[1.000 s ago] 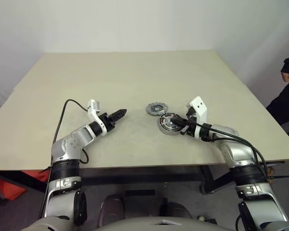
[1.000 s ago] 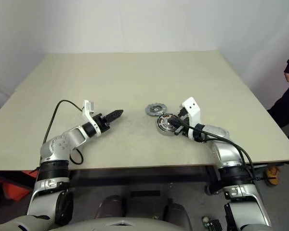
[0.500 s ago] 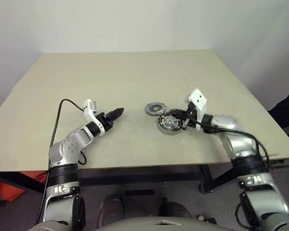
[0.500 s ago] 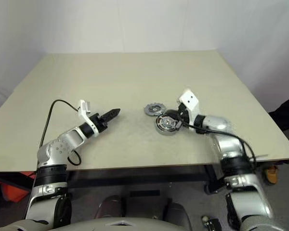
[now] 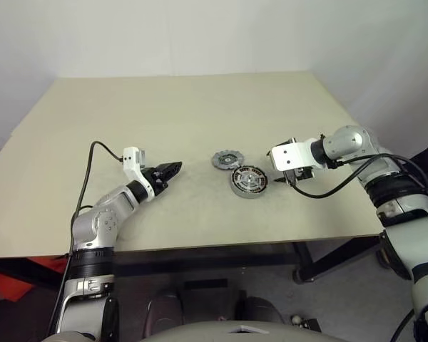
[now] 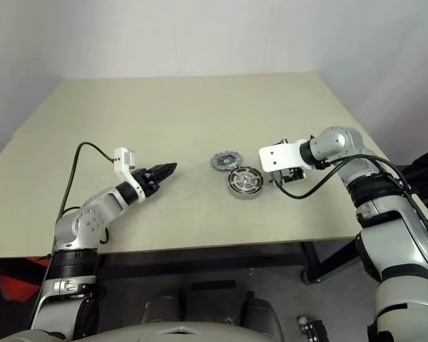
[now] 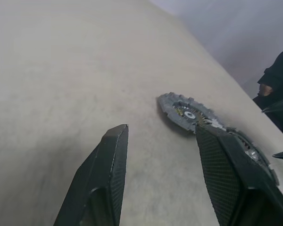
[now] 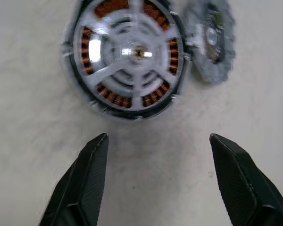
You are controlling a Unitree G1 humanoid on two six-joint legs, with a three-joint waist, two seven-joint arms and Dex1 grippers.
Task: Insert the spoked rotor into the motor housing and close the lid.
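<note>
Two pincers (image 7: 160,155) (image 8: 160,160) gaping, empty | spoked rotor (image 8: 132,54) seated in copper-wound housing (image 8: 82,59) | notched lid (image 8: 212,40) beside

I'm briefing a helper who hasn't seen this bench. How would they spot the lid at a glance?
On the beige table, two round parts lie side by side between the grippers. The lid is the smaller, flat dark grey disc with a notched edge and pale centre, on the far side of the housing, which shows copper windings under a silver spoked rotor.
</note>
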